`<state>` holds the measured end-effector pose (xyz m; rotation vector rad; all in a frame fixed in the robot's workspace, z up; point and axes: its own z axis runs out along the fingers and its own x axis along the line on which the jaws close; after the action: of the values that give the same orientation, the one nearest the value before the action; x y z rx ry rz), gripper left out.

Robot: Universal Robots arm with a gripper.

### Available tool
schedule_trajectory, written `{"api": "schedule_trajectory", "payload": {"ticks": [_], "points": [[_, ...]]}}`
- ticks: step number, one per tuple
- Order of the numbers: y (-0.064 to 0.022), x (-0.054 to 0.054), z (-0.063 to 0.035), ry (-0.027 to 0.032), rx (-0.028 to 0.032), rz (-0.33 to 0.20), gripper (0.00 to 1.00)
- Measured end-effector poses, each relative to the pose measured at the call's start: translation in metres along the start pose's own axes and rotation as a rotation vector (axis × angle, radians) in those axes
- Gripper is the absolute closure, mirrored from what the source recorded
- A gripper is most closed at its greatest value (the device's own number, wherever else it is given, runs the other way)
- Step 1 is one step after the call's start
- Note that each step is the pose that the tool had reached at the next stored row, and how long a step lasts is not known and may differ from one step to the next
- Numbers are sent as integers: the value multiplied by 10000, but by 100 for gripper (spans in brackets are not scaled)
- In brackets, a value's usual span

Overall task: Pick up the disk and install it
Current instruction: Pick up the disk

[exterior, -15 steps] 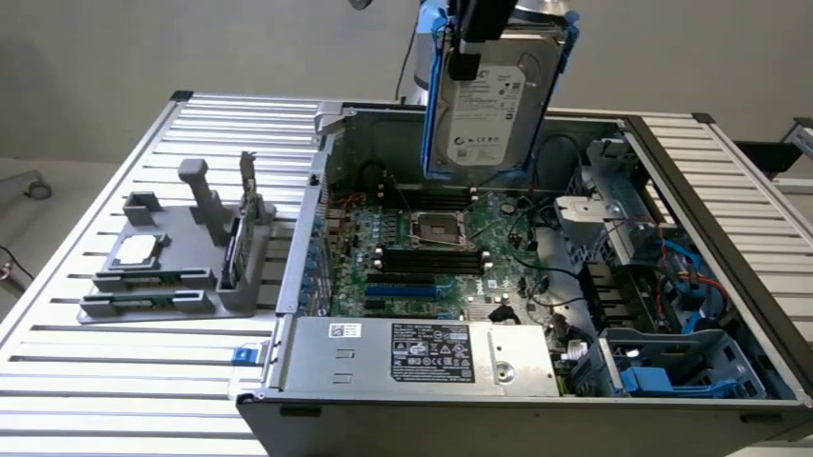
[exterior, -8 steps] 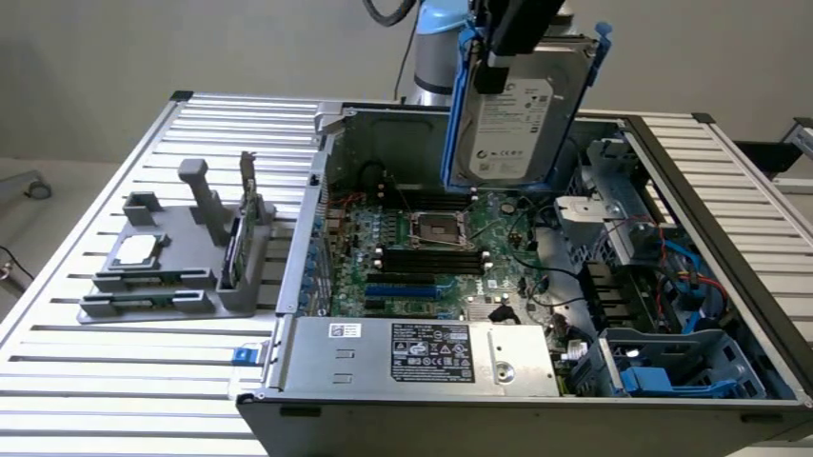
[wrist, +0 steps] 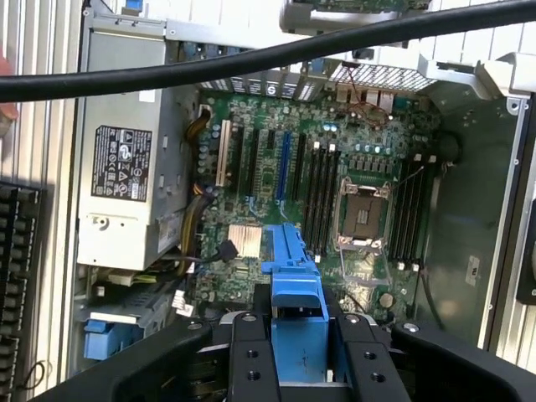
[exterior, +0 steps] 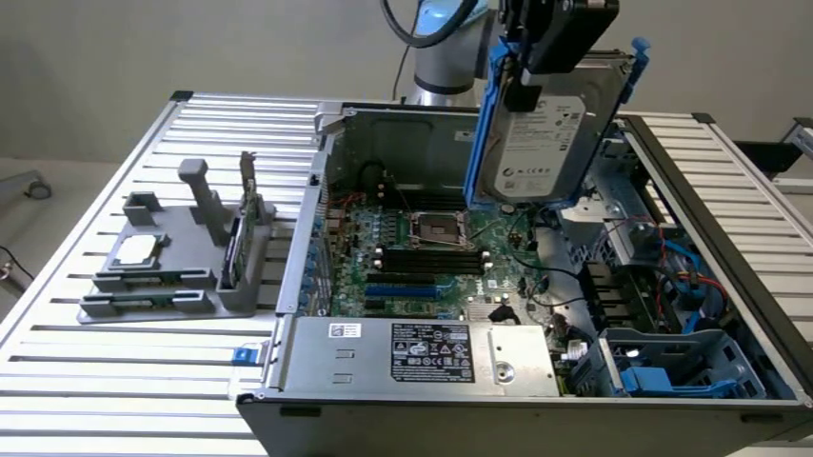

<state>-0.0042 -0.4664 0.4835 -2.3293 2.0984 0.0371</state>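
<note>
Above the open case [exterior: 406,143], the gripper [exterior: 524,90] was clamped on the disk [exterior: 553,138]. Its 2 fingers [wrist: 251,360] pinched the blue carrier from either side, so the drive hung upright, label outward, clear of the motherboard [exterior: 420,252] beneath. Held that high, it looked lifted to pass over the case walls without snagging cables. A blue caddy [exterior: 645,379] sat in the front corner at the exterior view's right; the disk was not yet seated anywhere in the case. A grey fixture [exterior: 166,276] stood apart on the worktop [exterior: 114,390], at the exterior view's left.
</note>
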Motion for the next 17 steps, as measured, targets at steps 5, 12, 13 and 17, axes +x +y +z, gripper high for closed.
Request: {"api": "schedule_trajectory", "payload": {"ticks": [5,12,13,17], "points": [[-88,174,4,0,0,0,67],[-201,428,11,0,0,0,67],[-214,466,11,0,0,0,67],[-251,630,16,-1,0,-1,67]]}}
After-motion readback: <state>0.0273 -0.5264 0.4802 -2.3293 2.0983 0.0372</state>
